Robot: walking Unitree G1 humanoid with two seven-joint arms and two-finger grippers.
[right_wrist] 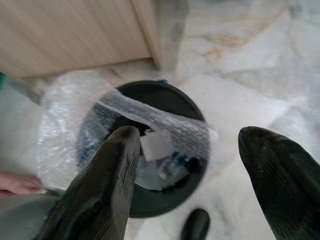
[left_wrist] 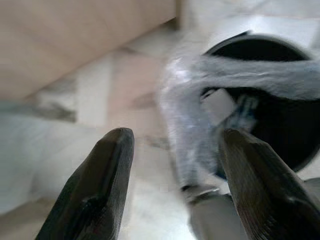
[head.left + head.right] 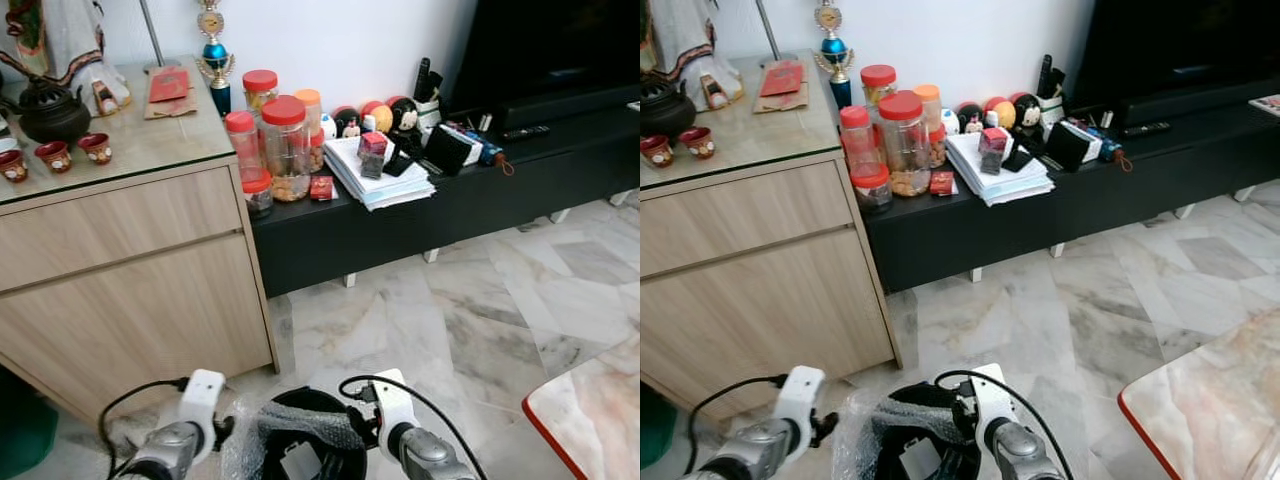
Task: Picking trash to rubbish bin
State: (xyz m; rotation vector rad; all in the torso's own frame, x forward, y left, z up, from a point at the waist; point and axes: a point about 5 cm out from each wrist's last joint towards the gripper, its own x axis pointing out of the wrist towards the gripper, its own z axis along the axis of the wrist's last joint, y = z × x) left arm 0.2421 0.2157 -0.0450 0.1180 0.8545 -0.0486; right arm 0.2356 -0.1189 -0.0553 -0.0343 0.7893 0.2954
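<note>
Crumpled clear plastic wrap, draped over black bin

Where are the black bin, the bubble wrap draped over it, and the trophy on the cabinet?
black bin (image 1: 192, 107): right wrist view, on its far rim.
bubble wrap (image 1: 165, 122): right wrist view, on the strip crossing the opening.
trophy (image 3: 213, 52): left eye view, on its blue ball.

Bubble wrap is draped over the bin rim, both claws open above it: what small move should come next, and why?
Probably lower the right claw and nudge the bubble wrap down into the black bin. The sheet lies across the rim, partly spilling onto the floor, and both claws are open and hold nothing; the left claw is beside the bin.
</note>
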